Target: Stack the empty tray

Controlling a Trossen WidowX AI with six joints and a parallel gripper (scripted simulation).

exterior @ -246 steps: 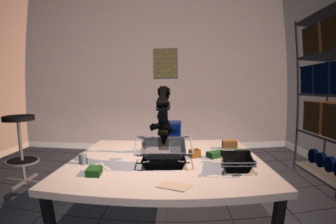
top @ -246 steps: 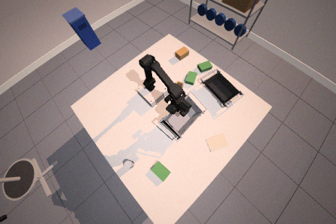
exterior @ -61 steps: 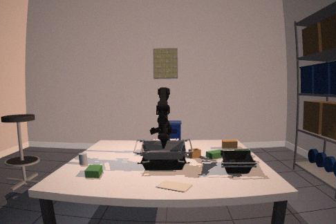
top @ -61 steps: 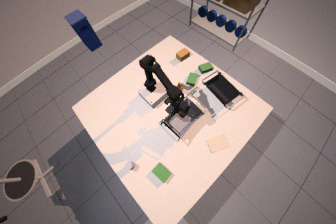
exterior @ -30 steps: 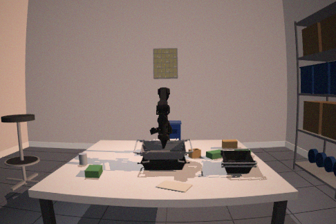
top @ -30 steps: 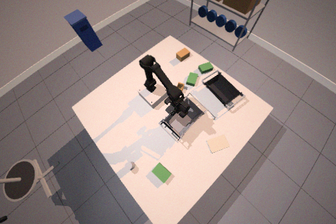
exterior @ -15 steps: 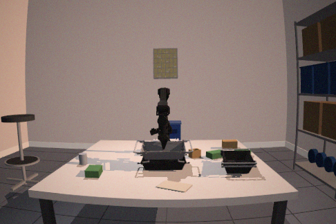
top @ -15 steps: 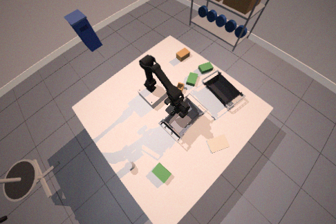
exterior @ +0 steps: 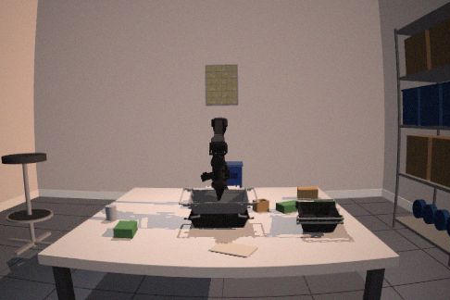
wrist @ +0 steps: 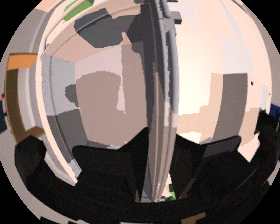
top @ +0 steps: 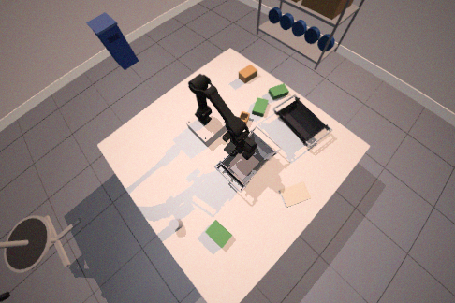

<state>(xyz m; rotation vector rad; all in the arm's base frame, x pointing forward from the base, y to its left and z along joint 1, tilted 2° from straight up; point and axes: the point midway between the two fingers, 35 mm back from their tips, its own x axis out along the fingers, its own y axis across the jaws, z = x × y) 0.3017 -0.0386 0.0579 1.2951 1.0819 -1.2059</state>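
So, the claw (top: 249, 151) (exterior: 219, 196) (wrist: 153, 129) is pointing down and nearly shut, pinched on a wall of the middle tray (top: 230, 177) (exterior: 218, 219) (wrist: 161, 75). One finger sits on each side of that wall, and the wrist view has the rim running right up between them. Part of that tray's floor looks pale in there, with patchy shadows over it. Can't tell if the tray is off the table (top: 266, 243) (exterior: 170, 250) or not.

The side tray (top: 303, 122) (exterior: 319, 227) is well apart from it, upright on the table, with wire bars out at its ends. Its inside is too dark to make out any load, so no clue from me which tray is the full one.

Between the trays and the arm's base there's a little orange piece (top: 244, 116) (exterior: 261, 206), with two green blocks (top: 260, 107) (exterior: 287, 206) near it and an orange block (top: 247, 74) (exterior: 307, 193) further off. Over the other way are a cream sheet (top: 296, 194) (exterior: 233, 250), a lone green block (top: 218, 234) (exterior: 125, 229) and a grey can (top: 179, 224) (exterior: 111, 213).
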